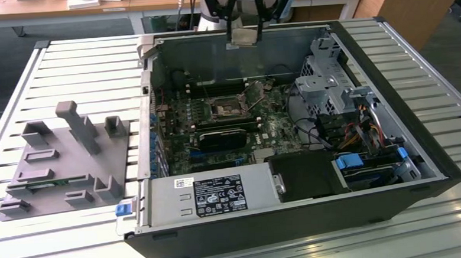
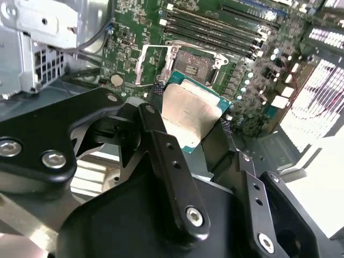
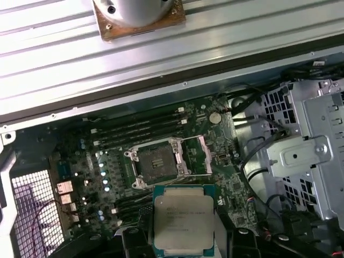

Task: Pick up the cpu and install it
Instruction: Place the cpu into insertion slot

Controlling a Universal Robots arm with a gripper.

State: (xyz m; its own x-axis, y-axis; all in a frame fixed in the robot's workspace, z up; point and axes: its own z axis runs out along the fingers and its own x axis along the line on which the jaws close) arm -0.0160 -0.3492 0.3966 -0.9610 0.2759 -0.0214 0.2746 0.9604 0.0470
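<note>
One gripper point(image 1: 244, 38) clenching one silver cpu point(image 3: 184, 217) by its edges, hanging high over the far side of one open computer case point(image 1: 298, 220), one open socket point(image 3: 155, 163) lying below, cpu print too small to read.

The cpu point(image 1: 244, 36) is a flat square chip with a silver top and a thin teal-green rim. It hangs lid-up in the air over the far side of the open case point(image 1: 299, 226), pinched at two opposite edges by the gripper point(image 2: 191, 110).
</note>
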